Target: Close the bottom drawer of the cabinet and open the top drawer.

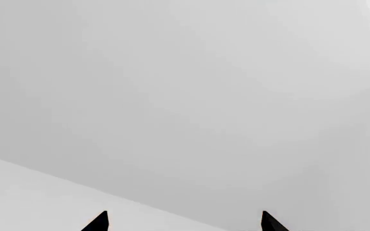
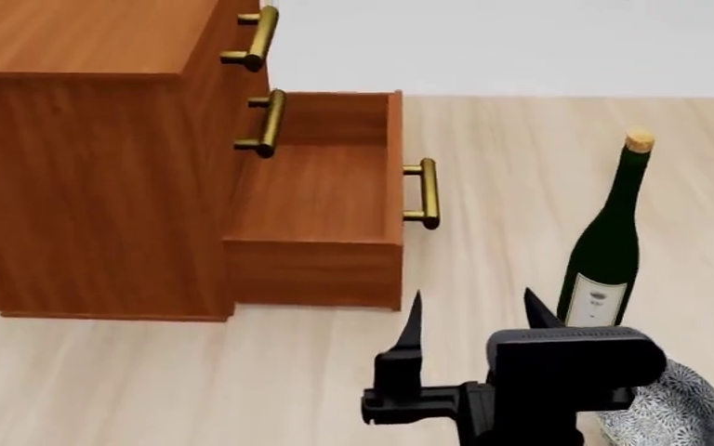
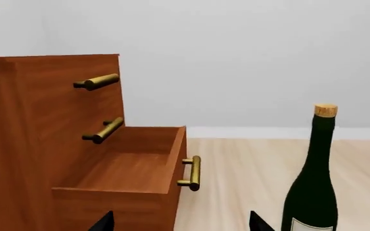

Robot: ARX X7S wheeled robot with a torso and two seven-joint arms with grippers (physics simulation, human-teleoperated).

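Note:
The reddish-brown cabinet [image 2: 85, 167] stands at the left of the head view. Its bottom drawer [image 2: 320, 200] is pulled far out and empty, its brass handle [image 2: 423, 193] facing right. The top drawer [image 3: 56, 77] sits flush, with its handle [image 2: 256, 39] sticking out; the middle drawer is flush too. My right gripper [image 2: 475, 311] is open, low and in front of the pulled-out drawer's near side, touching nothing; the right wrist view shows its tips [image 3: 181, 220] apart before the drawer [image 3: 127, 173]. My left gripper [image 1: 185, 220] is open and faces only blank pale surfaces.
A dark green wine bottle [image 2: 605, 242] with a cork stands upright right of the open drawer, close to my right gripper. A patterned grey bowl [image 2: 677, 413] sits at the lower right. Everything rests on a pale wood surface [image 2: 494, 167].

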